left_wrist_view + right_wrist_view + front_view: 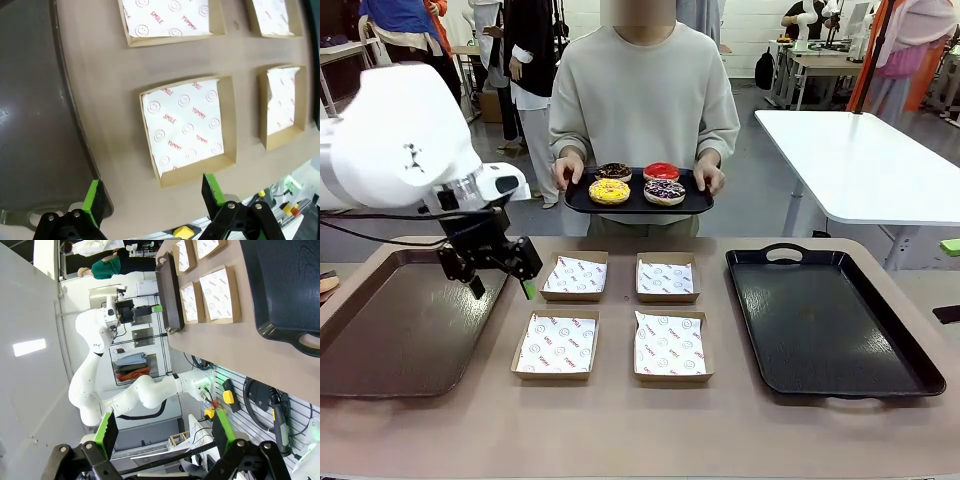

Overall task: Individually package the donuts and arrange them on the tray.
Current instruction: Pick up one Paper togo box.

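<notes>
Four donuts [663, 190] (brown, red, yellow, purple) sat on a small black tray [638, 207]. The person held it level in both hands at the far side, short of the bench [620, 425]. Judgement: offered up for picking.

Four paper-lined boxes [557, 345] lay open in a square mid-bench, one per donut, all unfilled. The large black tray [825, 320] on the right was bare and is probably the destination.

Left fingers [94, 200] were apart and held nothing. They hovered at the brown tray [390, 330] edge, just beside the boxes.

Right fingers [107, 432] were apart and held nothing, off the bench's end.

Packaging not yet begun.
</notes>
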`<state>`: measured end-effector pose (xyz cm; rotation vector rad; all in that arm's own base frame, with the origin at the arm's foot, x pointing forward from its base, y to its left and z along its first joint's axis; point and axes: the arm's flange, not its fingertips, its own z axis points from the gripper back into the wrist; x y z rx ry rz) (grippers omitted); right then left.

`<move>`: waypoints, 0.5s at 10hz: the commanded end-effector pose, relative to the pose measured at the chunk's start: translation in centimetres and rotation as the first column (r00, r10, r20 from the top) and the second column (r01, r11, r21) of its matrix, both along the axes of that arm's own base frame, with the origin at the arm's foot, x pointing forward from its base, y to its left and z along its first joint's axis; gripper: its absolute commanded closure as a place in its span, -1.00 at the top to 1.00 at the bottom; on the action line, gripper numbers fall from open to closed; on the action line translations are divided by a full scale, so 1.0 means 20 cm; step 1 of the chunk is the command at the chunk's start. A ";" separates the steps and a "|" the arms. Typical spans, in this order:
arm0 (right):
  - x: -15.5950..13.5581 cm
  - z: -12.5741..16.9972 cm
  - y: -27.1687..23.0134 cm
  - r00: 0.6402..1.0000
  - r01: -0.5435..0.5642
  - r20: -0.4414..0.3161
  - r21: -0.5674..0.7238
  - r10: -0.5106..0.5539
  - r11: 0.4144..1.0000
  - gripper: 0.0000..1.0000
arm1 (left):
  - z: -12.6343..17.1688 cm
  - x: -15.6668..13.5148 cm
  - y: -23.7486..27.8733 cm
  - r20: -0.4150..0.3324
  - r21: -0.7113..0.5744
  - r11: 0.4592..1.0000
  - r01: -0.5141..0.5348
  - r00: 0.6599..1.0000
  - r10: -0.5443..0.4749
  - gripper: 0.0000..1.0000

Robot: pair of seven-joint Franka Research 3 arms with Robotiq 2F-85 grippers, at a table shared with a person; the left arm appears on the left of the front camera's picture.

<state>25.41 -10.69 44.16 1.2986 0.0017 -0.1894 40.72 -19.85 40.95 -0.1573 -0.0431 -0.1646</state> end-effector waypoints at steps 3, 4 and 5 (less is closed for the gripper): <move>0.00 0.00 0.00 1.000 0.000 -0.004 0.002 0.000 1.000 1.00 | -0.21 0.02 -0.11 0.025 0.083 0.994 -0.072 0.997 0.071 1.00; 0.00 0.00 0.00 1.000 0.000 -0.004 0.002 0.000 1.000 1.00 | -0.26 0.03 -0.12 0.016 0.095 0.993 -0.076 0.997 0.075 1.00; 0.00 0.00 0.00 1.000 0.000 -0.004 0.002 0.000 1.000 1.00 | -0.30 0.03 -0.12 0.020 0.110 0.991 -0.080 0.997 0.078 1.00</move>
